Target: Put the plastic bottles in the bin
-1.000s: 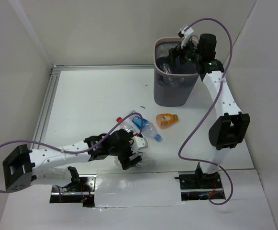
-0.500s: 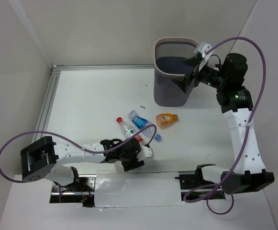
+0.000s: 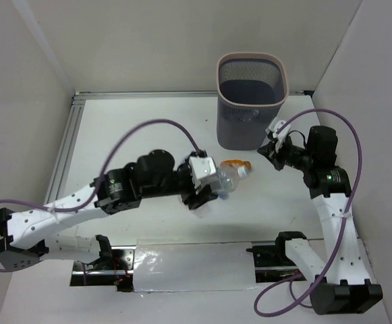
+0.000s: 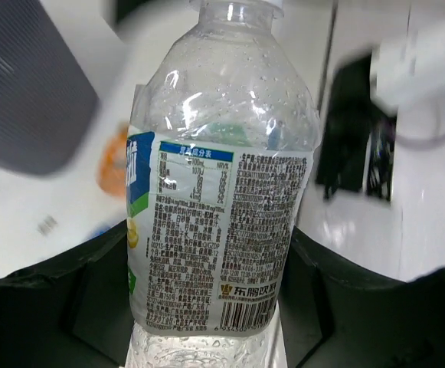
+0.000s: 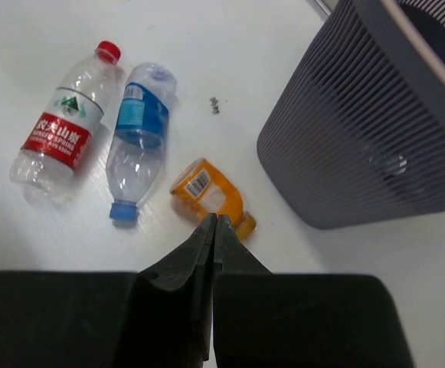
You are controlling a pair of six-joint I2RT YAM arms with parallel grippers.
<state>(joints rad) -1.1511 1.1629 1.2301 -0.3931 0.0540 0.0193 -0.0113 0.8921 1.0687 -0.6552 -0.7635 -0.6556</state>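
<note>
Task partly done: left gripper grasps the pale-labelled bottle raised mid-table, right gripper is clenched empty just right of the far bin, while the red-labelled bottle, blue-labelled bottle and orange bottle lie unbinned on the table.

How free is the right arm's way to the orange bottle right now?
Probably yes: the right gripper hangs near the orange bottle with nothing between them. Its jaws are shut, so they must open first, and the clear bottle in the left gripper hovers close by.
</note>
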